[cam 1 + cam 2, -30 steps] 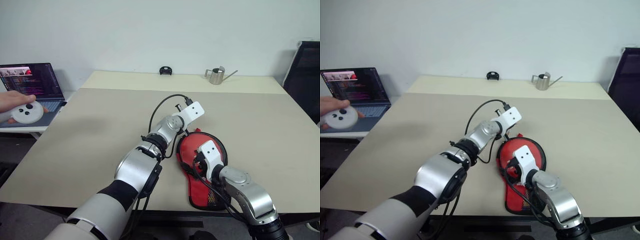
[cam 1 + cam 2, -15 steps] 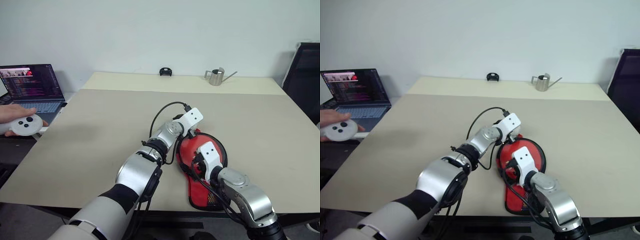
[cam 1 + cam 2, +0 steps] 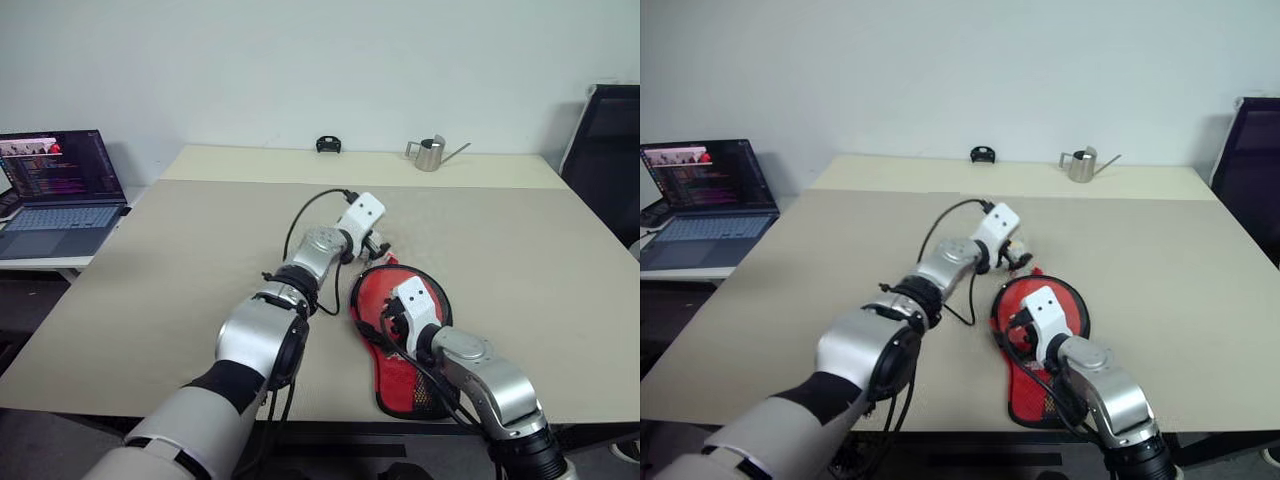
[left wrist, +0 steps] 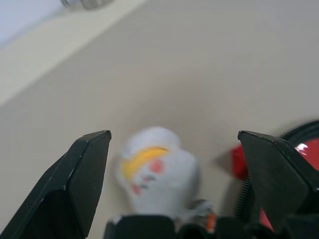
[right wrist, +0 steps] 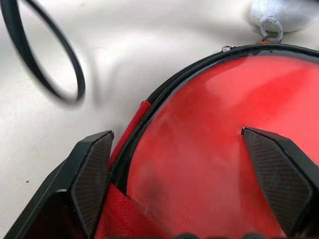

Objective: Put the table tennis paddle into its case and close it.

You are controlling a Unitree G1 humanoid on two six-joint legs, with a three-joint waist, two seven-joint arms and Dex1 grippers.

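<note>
1. We're taking the case [image 3: 402, 335] as landmark: it's lying red side up near the table [image 3: 180, 270] front edge, round end away from us, zipper edge showing black round the rim.
2. Left gripper [image 3: 376, 243] is hovering just beyond the case's round end w/ jaws spread wide, holding nothing; a small white charm [image 4: 158, 172] on the zipper ring is sitting between its fingers.
3. Table tennis paddle [image 5: 234, 144]: glossy red face seems inside the case; can't tell if fully seated.
4. Right gripper [image 3: 392, 322] is over the case's middle, jaws wide apart, empty.
5. To zip well, we're judging: right pins the case flat, left pinches the charm and pulls along the rim.
</note>
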